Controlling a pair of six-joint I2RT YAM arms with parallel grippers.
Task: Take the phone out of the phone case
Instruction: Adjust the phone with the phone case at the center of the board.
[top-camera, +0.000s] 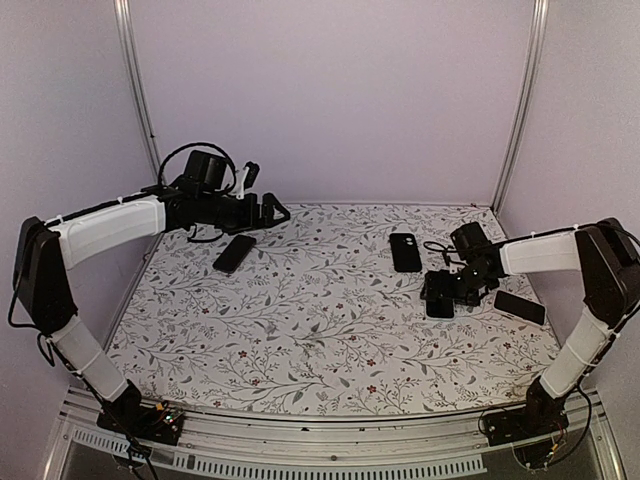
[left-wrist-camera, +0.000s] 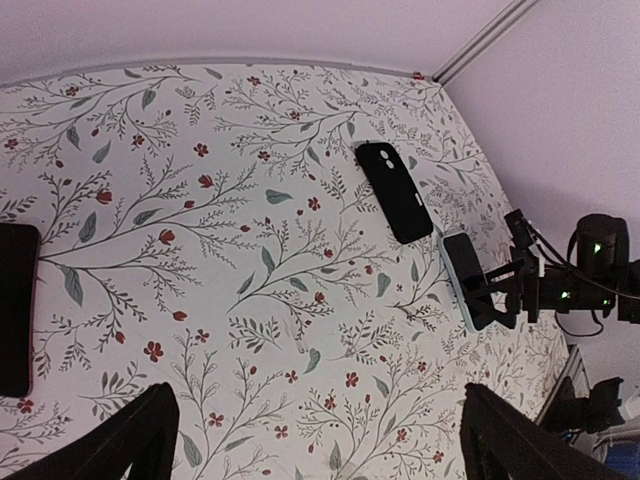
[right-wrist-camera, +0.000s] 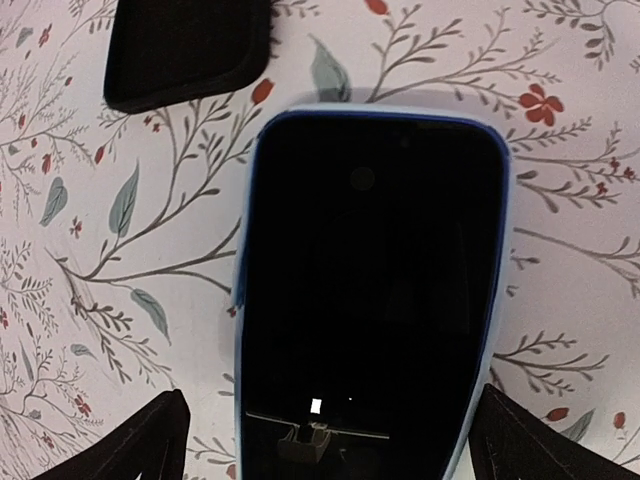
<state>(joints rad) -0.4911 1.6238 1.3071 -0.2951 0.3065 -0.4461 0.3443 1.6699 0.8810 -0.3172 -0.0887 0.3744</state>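
Observation:
A phone in a light-blue case (right-wrist-camera: 372, 290) lies screen up on the floral table. It also shows in the top view (top-camera: 440, 300) and the left wrist view (left-wrist-camera: 466, 278). My right gripper (right-wrist-camera: 330, 432) is open just above its near end, one finger on each side, with a clear gap on the left. The right gripper also shows in the top view (top-camera: 446, 290). My left gripper (left-wrist-camera: 320, 425) is open and empty, held high over the back left of the table (top-camera: 268, 210).
An empty black case (top-camera: 405, 252) lies just behind the blue-cased phone; it also shows in the right wrist view (right-wrist-camera: 185, 50) and the left wrist view (left-wrist-camera: 393, 190). A dark phone (top-camera: 519, 307) lies at the right edge. Another dark phone (top-camera: 234, 254) lies back left.

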